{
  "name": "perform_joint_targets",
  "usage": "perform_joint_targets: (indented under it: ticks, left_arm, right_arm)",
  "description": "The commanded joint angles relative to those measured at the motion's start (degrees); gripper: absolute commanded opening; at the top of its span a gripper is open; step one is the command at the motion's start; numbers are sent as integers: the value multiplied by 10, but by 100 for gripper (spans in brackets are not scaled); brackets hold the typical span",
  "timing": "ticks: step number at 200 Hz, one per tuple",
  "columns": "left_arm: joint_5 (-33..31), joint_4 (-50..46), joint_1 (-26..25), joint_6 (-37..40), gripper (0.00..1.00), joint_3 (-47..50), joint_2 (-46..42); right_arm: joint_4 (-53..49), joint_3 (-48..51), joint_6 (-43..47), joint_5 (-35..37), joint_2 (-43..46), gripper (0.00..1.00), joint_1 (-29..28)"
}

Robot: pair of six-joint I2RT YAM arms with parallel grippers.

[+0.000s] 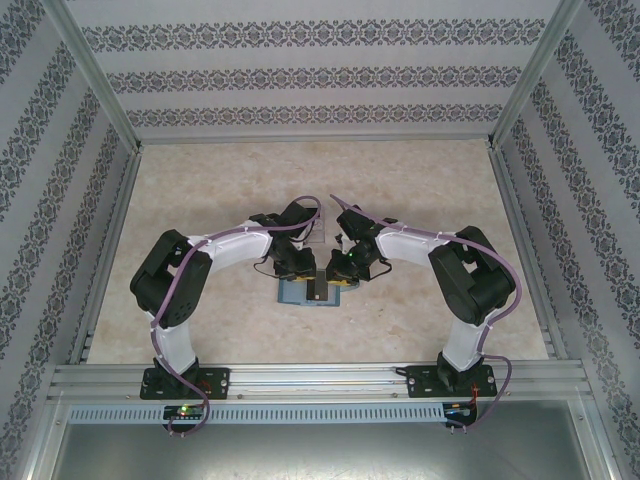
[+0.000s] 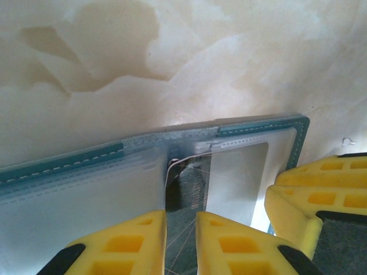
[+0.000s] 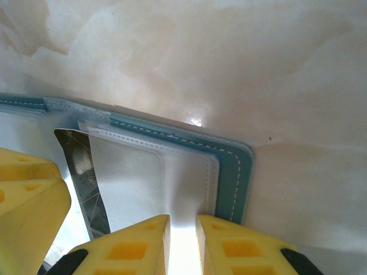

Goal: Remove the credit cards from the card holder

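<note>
The left gripper (image 2: 180, 216) has its jaws drawn close, a narrow gap between them, and the dark card (image 2: 186, 186) runs down into that gap, but it is not yet clamped on the card's near end. The right gripper (image 3: 183, 220) is just beside it, jaws equally narrow, with bright glare on the flat pocket showing between them; it is open over the holder (image 3: 235, 172), not pinching it. The holder lies open and flat on the table (image 2: 200, 69), midway between the two arms, its teal stitched border at the far edge and its pale pockets facing up. In the right wrist view the card sits tilted, partly out of its pocket at the holder's middle, one corner lifted clear of the pocket's edge while its lower part is hidden behind the right gripper's finger. I judge the task early to midway: one card is partly free but is not out yet. Whether other cards remain in the pale pockets I cannot tell; none lies loose on the table.
</note>
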State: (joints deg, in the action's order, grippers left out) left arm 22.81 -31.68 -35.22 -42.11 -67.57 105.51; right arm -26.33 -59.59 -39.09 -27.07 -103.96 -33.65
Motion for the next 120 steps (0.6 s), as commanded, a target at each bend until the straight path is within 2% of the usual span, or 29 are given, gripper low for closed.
perform_joint_targets:
  ticks: [1, 120]
  left_arm:
    - [-19, -11, 4, 4, 21, 6, 11]
    - [35, 53, 7, -7, 20, 31, 15]
  right_arm:
    - [-30, 14, 3, 10, -6, 22, -5]
    - [-31, 13, 5, 7, -11, 22, -6]
